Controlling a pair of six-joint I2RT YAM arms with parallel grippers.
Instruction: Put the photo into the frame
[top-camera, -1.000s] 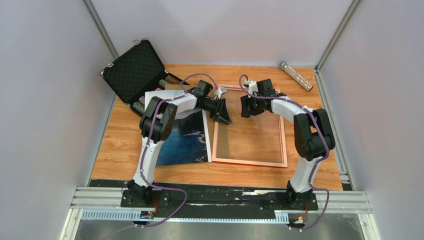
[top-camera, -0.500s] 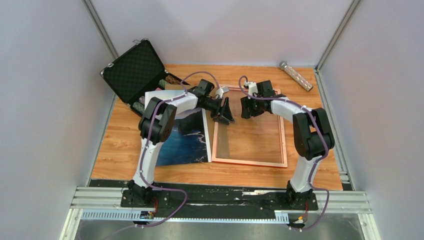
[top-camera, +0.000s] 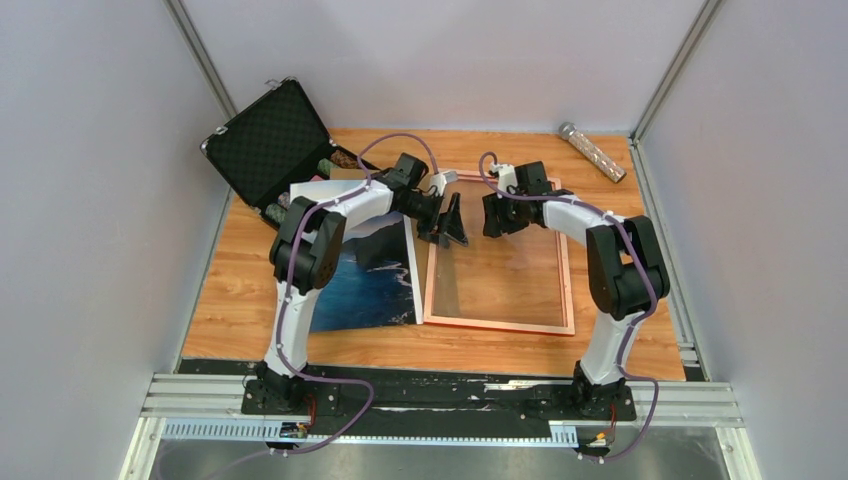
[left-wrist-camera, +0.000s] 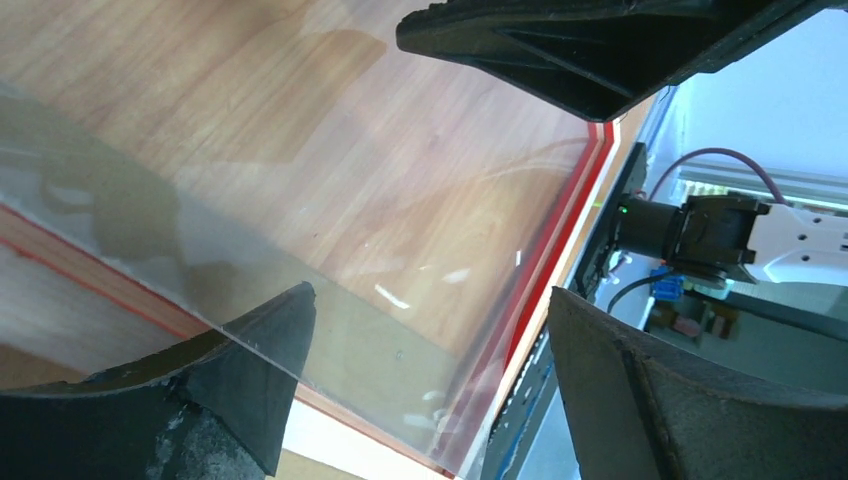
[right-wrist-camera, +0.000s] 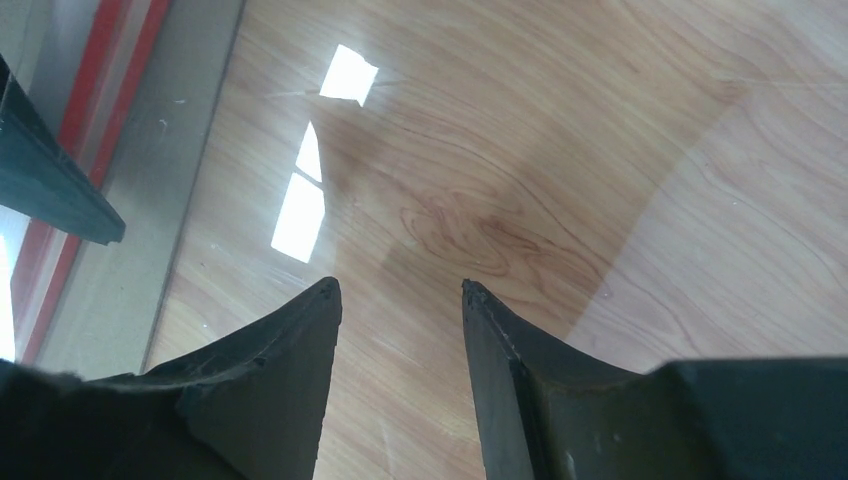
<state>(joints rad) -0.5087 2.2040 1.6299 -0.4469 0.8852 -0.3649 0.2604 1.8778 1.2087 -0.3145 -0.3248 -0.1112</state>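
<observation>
Case (top-camera: 268, 142): black and foam-lined, lid raised, at the far-left corner of the table (top-camera: 240, 300). What lies inside is too small to tell.

Photo (top-camera: 372, 285): lies flat on the table, sea side up, outside the frame. Its right edge is just beside the frame's left rail. Its far part is hidden under the left arm.

Left gripper (top-camera: 451, 222): hangs over the frame's far-left corner, pointing toward the right gripper. In the left wrist view its fingers (left-wrist-camera: 235, 385) are spread wide. It is released, with the pane's edge between them.

Pane (left-wrist-camera: 330, 230): a clear sheet over the wood. In the left wrist view its edge runs close past one left fingertip. Whether they touch cannot be told.

Frame (top-camera: 500, 325): lies flat at mid-table, pinkish-copper face up, with wood grain showing through its opening. A red edge (left-wrist-camera: 565, 250) shows in the left wrist view.

Right gripper (top-camera: 492, 216): over the far part of the frame, facing the left gripper, near it but apart. In the right wrist view its fingers (right-wrist-camera: 290, 340) stand partly apart. Only glossy wood grain shows in the gap, so it grasps nothing.

Tube (top-camera: 592, 151): a silvery cylinder lying at the far-right corner of the table, well apart from the frame.
</observation>
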